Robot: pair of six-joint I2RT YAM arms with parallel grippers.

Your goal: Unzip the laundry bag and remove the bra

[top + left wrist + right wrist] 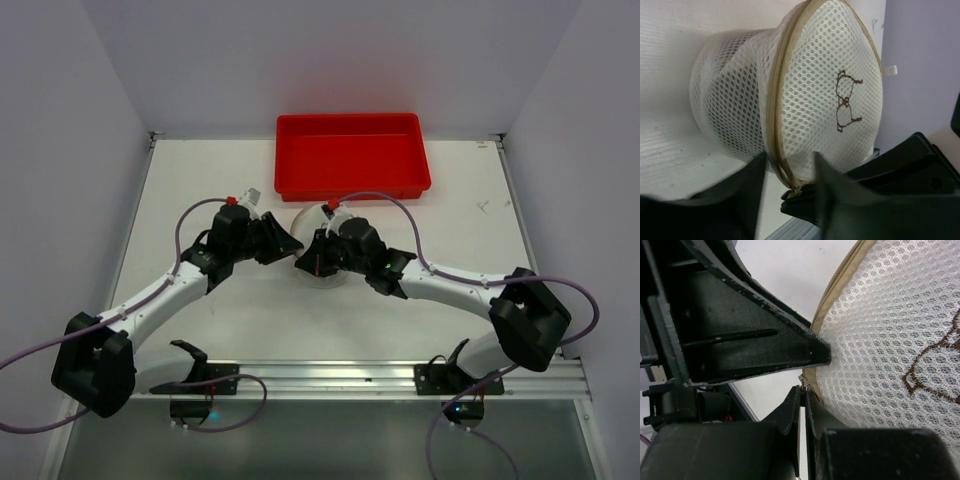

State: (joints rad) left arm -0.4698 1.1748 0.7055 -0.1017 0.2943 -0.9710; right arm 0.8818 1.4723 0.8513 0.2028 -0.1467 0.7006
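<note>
Finds the laundry bag point(815, 75) on the table point(300, 330) just beside the red tray point(352, 190); sees the right gripper point(802, 400) pinched tight on its zip end, the left gripper point(788, 157) parted astride the seam

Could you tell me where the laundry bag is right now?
In the top view the laundry bag sits mid-table, in front of the red tray, with the left gripper at its left edge and the right gripper over it.

The laundry bag point(318, 279) lies on the table point(300, 330) — the tray point(352, 155) behind it.
</note>
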